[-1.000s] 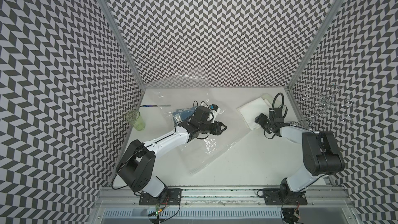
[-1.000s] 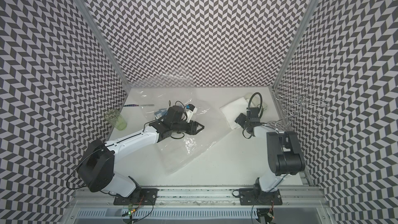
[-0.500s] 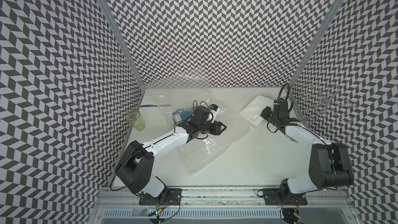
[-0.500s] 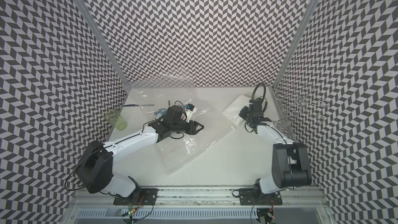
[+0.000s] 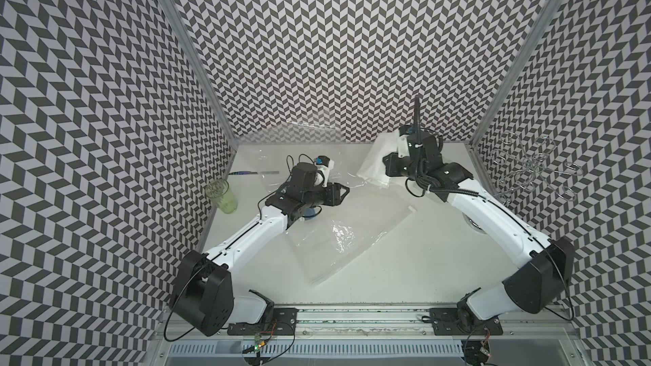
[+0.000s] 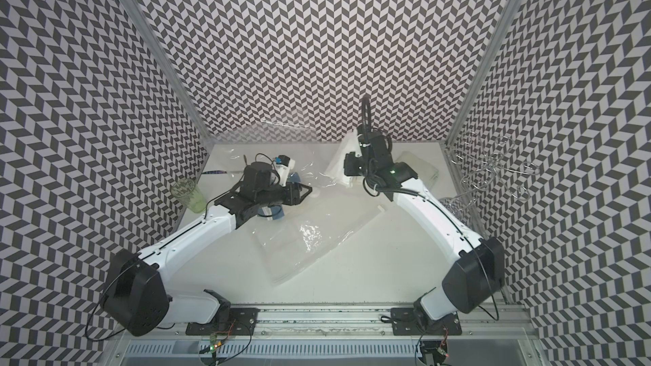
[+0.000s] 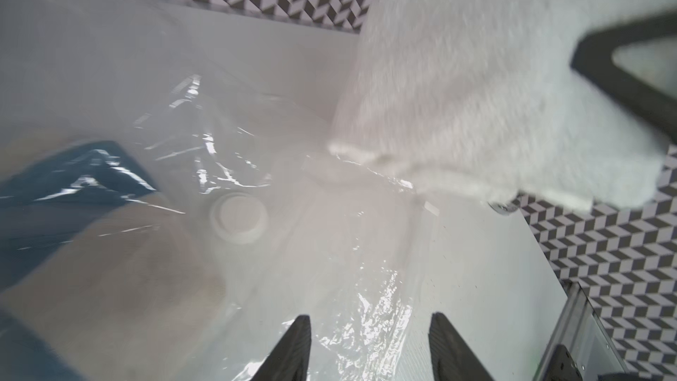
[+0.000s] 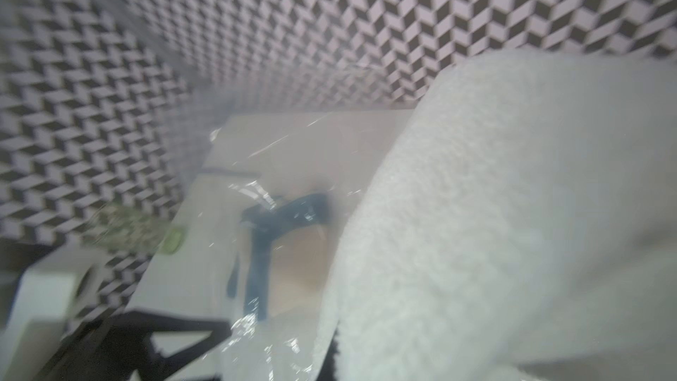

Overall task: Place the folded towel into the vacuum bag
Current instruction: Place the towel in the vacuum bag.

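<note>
Top views: both show the white towel (image 5: 374, 165) raised at the far right of the worktop (image 5: 422, 276), hanging from the right gripper (image 5: 385, 169).
Right gripper: pinching the towel near its upper part. The cloth droops below it and fills most of the right wrist view.
Left gripper (image 5: 342, 191): poised over the vacuum bag (image 5: 352, 230) with its fingers (image 7: 296, 346) spread and clear film beneath them. Whether any film is caught between them cannot be told.
Vacuum bag: flat on the middle of the worktop and askew to its edges. One corner points toward the near edge, and the far end runs under the left arm.
Cap (image 7: 239, 217): round and white, on the film just ahead of the left gripper.
Bearing: from the towel, the bag lies toward the left arm and the near edge. The towel's lower hem hangs at the bag's far right border; contact cannot be told.
Long axis: judged to slant from the far left of the worktop toward its near middle.
Mouth: which edge stands open is unclear. A small white tab (image 5: 411, 208) marks the corner nearest the right arm.
Nearer arm: the right arm carries the towel. The left gripper sits just behind the cap, better placed to steady the film.
Coming move, as judged: lower the towel and bring it toward the left arm, into the bag.
Green cup (image 5: 222, 197): at the left edge, well apart.
</note>
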### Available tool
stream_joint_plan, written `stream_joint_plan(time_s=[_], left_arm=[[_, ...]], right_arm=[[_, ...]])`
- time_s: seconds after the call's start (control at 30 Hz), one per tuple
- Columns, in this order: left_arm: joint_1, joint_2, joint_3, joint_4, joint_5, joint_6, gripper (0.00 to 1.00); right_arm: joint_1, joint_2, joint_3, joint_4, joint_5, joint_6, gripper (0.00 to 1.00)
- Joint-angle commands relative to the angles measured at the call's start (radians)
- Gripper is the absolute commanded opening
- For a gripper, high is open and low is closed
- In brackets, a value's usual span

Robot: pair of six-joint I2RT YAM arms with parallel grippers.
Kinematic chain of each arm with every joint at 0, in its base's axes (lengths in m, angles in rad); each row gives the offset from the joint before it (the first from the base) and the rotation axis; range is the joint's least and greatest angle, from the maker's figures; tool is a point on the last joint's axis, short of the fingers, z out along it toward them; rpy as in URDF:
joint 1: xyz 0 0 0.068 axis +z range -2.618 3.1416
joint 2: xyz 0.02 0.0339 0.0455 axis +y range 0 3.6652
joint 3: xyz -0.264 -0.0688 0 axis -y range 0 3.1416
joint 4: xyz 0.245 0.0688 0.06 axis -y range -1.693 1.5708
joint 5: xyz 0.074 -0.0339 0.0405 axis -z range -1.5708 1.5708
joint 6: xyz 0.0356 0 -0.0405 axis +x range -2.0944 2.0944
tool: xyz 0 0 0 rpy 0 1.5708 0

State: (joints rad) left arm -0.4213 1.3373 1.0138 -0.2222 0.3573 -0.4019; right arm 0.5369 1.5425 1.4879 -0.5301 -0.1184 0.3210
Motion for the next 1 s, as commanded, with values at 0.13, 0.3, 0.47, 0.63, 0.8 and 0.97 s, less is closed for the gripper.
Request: stream_joint_plan(time_s=[0.13, 0.3, 0.47, 0.63, 0.8, 0.97], left_arm=[[0.179, -0.125, 0.084, -0.179, -0.004, 0.032, 0.54], [0.185, -0.131, 0.063, -0.186, 0.079, 0.042, 0.54], [0.184, -0.148, 0.013, -0.141, 0.197, 0.014, 0.56], [0.182, -0.187, -0.145, -0.120, 0.285, -0.077, 0.73], [0.130, -0.211, -0.401, 0.124, 0.350, -0.244, 0.80], [0.062, -0.117, -0.412, 0.228, 0.292, -0.259, 0.77]], right_arm=[[0.026, -0.039, -0.237, -0.034, -0.609, 0.005, 0.11], [0.019, -0.085, -0.464, 0.117, -0.709, 0.074, 0.10], [0.014, -0.102, -0.450, 0.132, -0.776, 0.075, 0.08], [-0.028, -0.101, -0.448, 0.129, -0.786, 0.067, 0.08], [-0.087, -0.056, -0.493, 0.206, -0.773, 0.091, 0.09], [-0.156, 0.079, -0.547, 0.335, -0.717, 0.097, 0.18]])
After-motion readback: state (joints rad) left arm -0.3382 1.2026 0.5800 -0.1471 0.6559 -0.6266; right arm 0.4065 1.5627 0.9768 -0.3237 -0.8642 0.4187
